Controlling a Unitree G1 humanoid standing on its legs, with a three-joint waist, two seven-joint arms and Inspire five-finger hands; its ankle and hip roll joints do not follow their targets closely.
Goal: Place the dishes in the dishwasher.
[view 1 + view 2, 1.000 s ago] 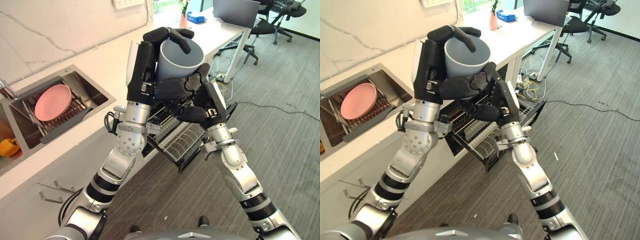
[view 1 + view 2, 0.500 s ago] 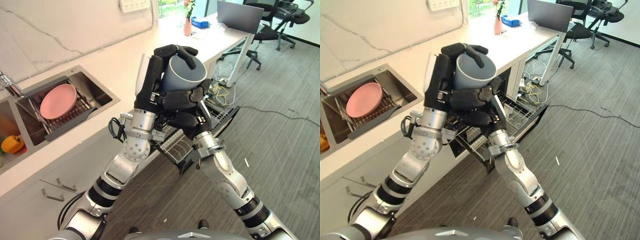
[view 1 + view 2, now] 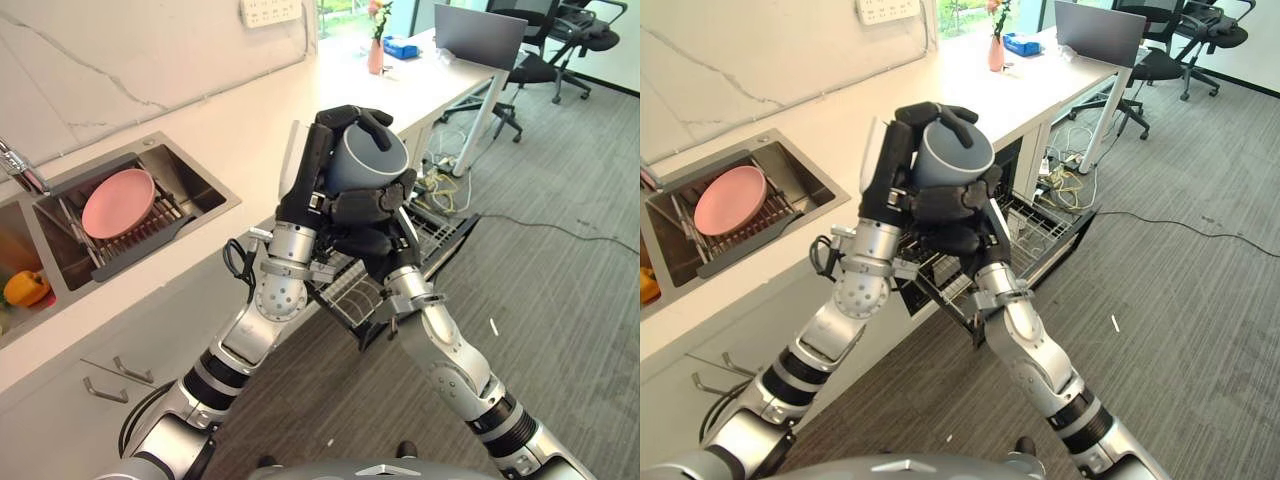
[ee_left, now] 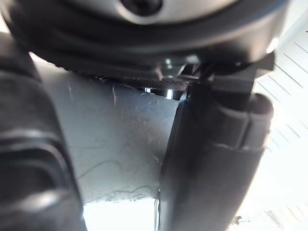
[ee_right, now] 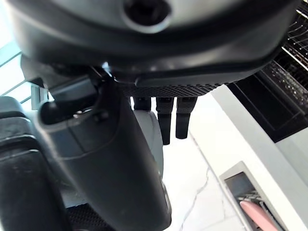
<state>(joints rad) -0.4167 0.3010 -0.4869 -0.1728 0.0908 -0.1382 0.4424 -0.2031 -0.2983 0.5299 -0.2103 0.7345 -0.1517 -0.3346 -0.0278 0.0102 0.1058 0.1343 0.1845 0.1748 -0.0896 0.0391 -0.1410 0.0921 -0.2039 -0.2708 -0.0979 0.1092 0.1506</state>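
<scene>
Left eye view, centre: grey cup grasped by left hand, right hand closing in on it, above open dishwasher rack, pink plate in sink, left.

You get bright, even daylight in the head views, entering from the window at 12 o'clock. The long white countertop glares pale; the recessed steel sink holds shadow. At the wrist, the round grey cup is backlit by blown-out white.
</scene>
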